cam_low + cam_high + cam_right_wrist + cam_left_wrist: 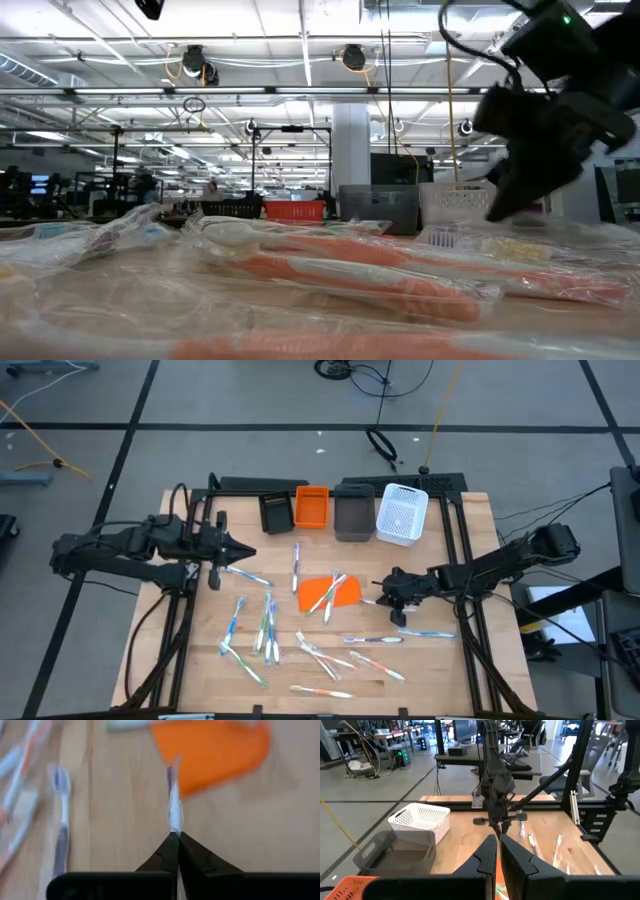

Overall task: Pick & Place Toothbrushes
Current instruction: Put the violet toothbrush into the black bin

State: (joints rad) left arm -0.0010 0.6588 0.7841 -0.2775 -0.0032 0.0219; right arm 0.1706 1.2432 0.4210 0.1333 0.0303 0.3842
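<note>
The right gripper [173, 836] has its jaws pressed together around the middle of a wrapped toothbrush [173, 802], which runs straight out from the tips toward the flat orange sheet [215, 750]. On the table [470, 680], seen from above, this right gripper [383, 590] sits just at 3 o'clock of the orange sheet [322, 594]. A second wrapped brush [61, 827] lies alongside the held one, apart from it.

The left gripper [248, 554] is at 10 o'clock of the sheet, jaws together; they hold nothing, and the blue-handled toothbrush [250, 576] lies on the table below the tip.

Counted from above, roughly twenty toothbrushes [262, 628] lie scattered: three or so on the sheet, a cluster at its 8 o'clock, more along 6 and 4 o'clock; overlaps prevent an exact count.

Four bins stand in a row at 12 o'clock: black [274, 512], orange [311, 506], grey [354, 512] and a white basket [402, 514].
</note>
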